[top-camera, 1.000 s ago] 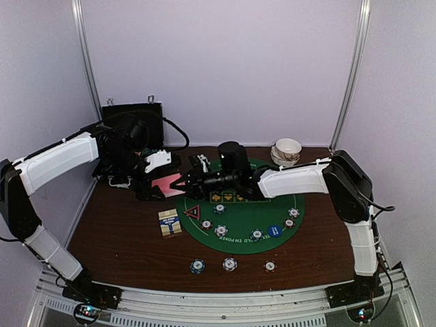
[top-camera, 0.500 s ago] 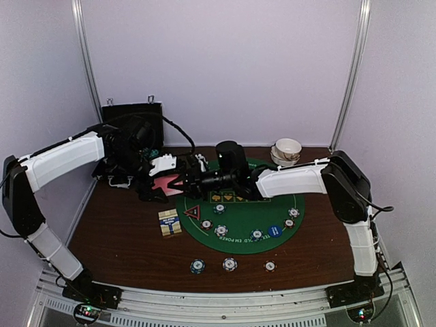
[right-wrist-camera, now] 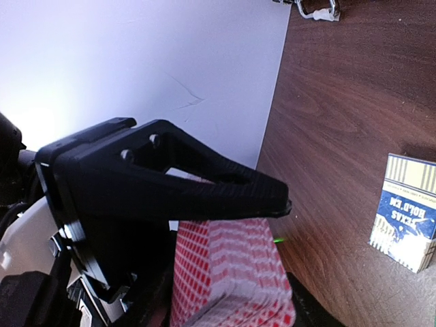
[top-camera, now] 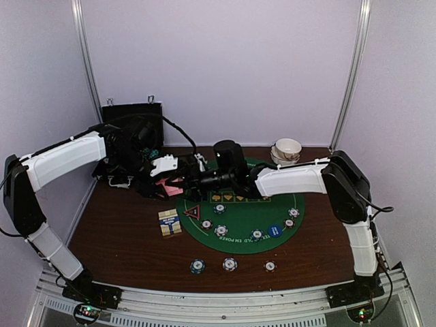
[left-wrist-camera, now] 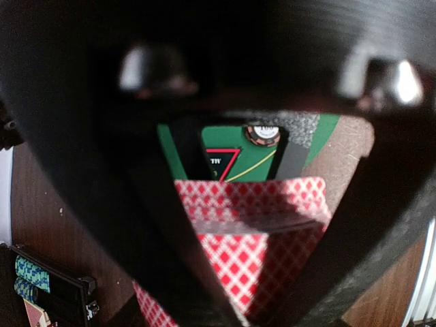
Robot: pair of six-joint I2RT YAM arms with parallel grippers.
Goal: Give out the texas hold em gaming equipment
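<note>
Partly hidden, the card deck [left-wrist-camera: 252,228] sits clamped in the left jaws; the right jaws cannot be read.

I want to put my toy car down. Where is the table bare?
The table is bare left of the card box and right of the front chips. Crowded at back left: black case, left gripper and right gripper at the cards.

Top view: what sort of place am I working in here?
Probably a lab robot cell dressed as a poker table: bare white walls with metal posts, and a wooden table carrying a green poker mat, chips and pink-backed cards.
</note>
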